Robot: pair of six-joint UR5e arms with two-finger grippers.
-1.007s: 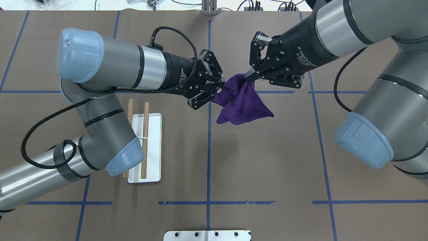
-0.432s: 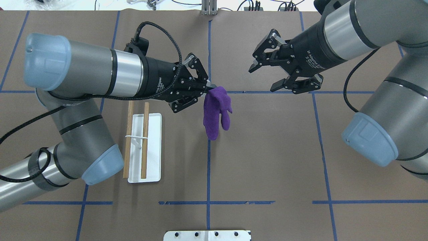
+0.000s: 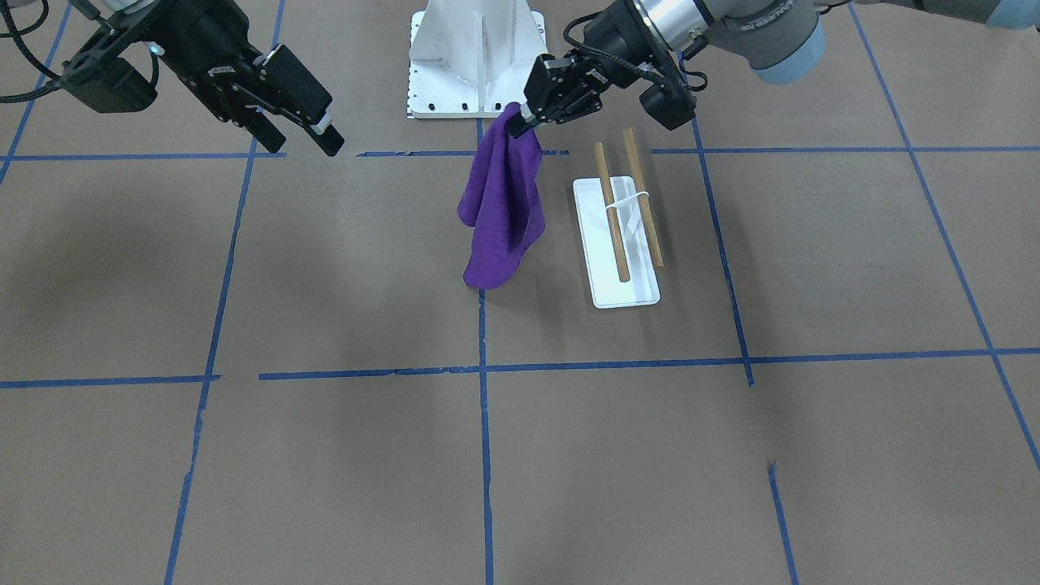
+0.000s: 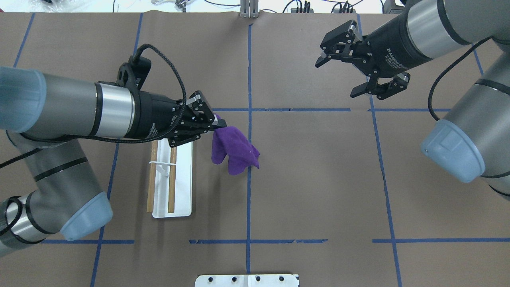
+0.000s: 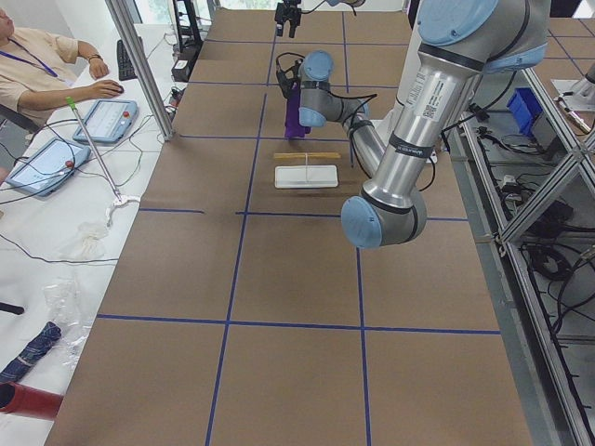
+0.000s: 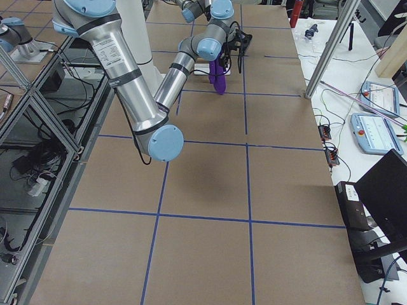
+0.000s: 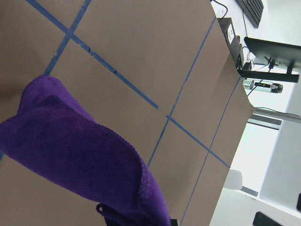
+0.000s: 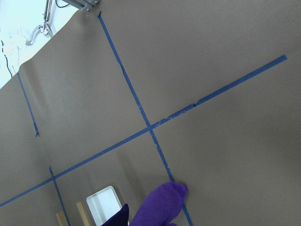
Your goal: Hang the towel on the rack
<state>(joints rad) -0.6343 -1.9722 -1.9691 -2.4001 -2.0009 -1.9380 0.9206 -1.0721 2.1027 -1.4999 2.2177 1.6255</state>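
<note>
The purple towel (image 4: 233,151) hangs bunched from my left gripper (image 4: 218,122), which is shut on its top corner, held above the table just right of the rack. In the front view the towel (image 3: 500,203) droops from the left gripper (image 3: 517,122). The rack (image 4: 172,175) has a white base and two tan dowel rods (image 4: 172,181); it stands under my left wrist. It also shows in the front view (image 3: 621,236). My right gripper (image 4: 338,77) is open and empty, far right at the back, and shows in the front view (image 3: 296,134). The left wrist view shows the towel (image 7: 75,169) close up.
The white robot pedestal (image 4: 247,280) sits at the near table edge, and shows in the front view (image 3: 475,57). Blue tape lines (image 4: 249,179) cross the brown table. An operator (image 5: 37,70) sits at a side table with tablets.
My right gripper let go of the towel, opened and drew back to the right. My left gripper carried the towel left and toward the robot, close to the rack.
</note>
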